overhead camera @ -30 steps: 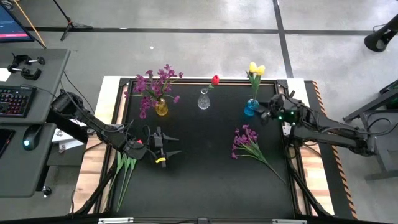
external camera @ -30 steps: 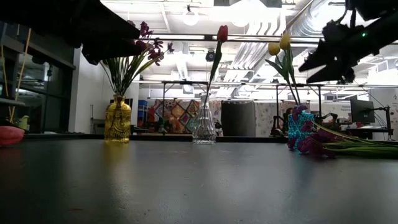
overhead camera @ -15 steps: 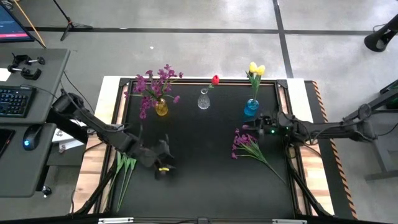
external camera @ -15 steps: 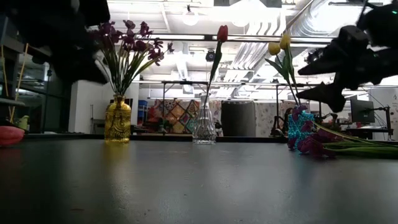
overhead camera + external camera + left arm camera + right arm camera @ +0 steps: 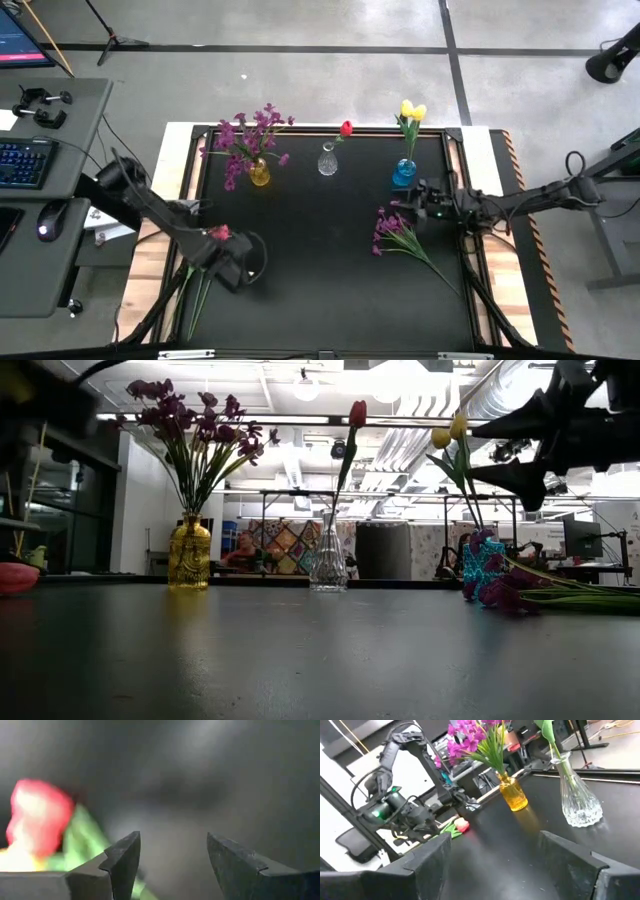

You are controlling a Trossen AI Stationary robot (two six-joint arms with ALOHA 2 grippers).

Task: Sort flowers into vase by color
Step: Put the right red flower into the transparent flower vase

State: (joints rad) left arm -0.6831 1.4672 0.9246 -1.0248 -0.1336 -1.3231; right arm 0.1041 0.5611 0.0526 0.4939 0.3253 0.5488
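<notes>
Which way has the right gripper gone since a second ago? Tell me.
Yes. The right gripper went from beside the blue vase toward the table's near side, now above the loose purple spray.

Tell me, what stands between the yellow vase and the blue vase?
The clear glass vase with one red tulip stands between the yellow vase and the blue vase, as the high view shows.
</notes>
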